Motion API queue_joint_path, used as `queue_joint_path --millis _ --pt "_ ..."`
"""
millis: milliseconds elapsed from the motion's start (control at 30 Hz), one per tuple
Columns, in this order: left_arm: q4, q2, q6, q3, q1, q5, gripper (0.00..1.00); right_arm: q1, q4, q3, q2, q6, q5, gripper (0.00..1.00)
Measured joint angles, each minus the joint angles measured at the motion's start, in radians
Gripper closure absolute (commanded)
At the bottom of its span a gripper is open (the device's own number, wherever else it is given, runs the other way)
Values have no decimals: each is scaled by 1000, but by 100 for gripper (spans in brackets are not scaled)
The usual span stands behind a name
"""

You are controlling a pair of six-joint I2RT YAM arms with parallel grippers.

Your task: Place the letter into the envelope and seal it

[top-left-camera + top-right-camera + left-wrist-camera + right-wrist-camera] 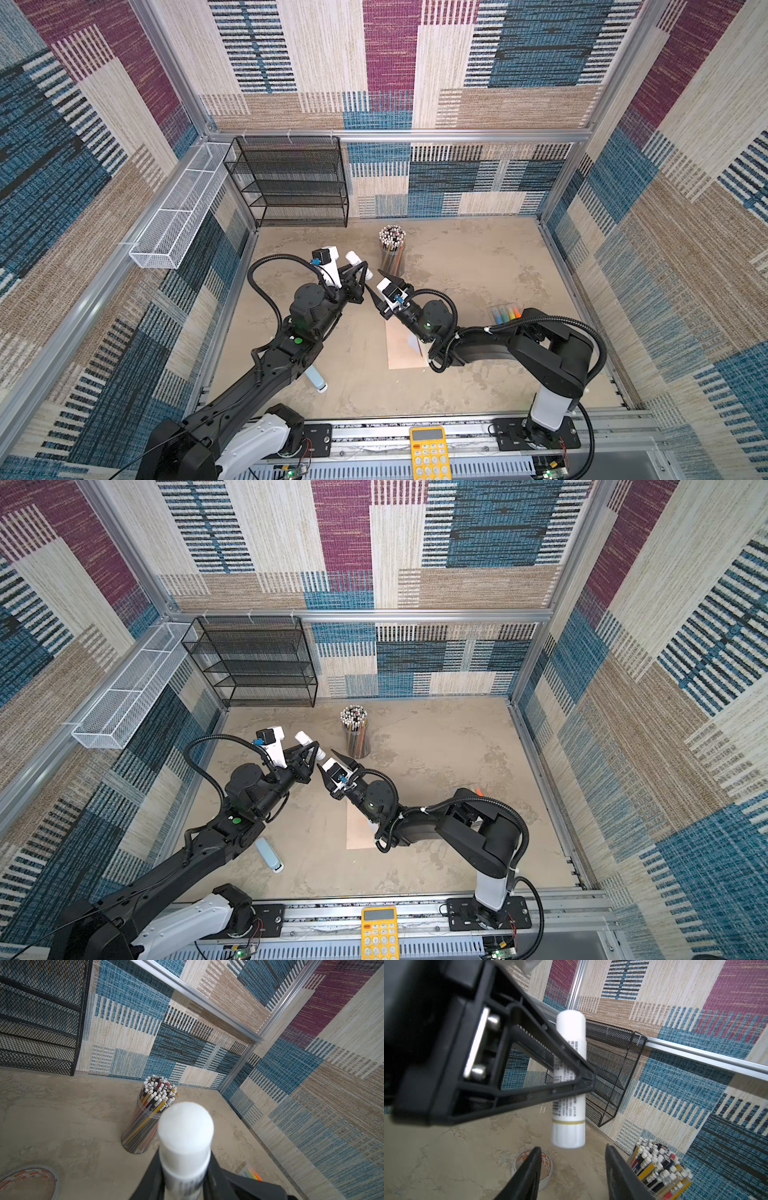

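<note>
The envelope [401, 351] is lying flat on the table [478, 266], partly under the right arm's forearm, in both top views. The letter is not showing plainly, so whether it is inside cannot be told. Well above and beyond the envelope, the left gripper [360, 277] is clamping a white glue stick [568, 1132] around its middle and holding it in the air. In the right wrist view, the stick's long axis is running straight toward the right gripper [572, 1153], gold-banded end first. The right jaws are standing apart and empty, their tips lining up on either side of that end and closing. Judging from this, the right arm is the nearer one to pull that end off. A cup of pencils [391, 249] is standing just beyond both grippers, and a roll of tape [547, 1164] is lying below.
</note>
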Motion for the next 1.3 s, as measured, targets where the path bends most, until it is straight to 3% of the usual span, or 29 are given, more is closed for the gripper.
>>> queue_joint_path --millis 967,1133,1300 --pt "10 34 -69 6 -4 37 100 6 -2 2 -13 -16 6 82" --pt "54 19 -74 -15 -3 97 100 0 -31 -43 -82 36 -42 74" --pt "76 -3 -91 -26 3 185 100 -1 -61 -94 -166 76 -131 46"
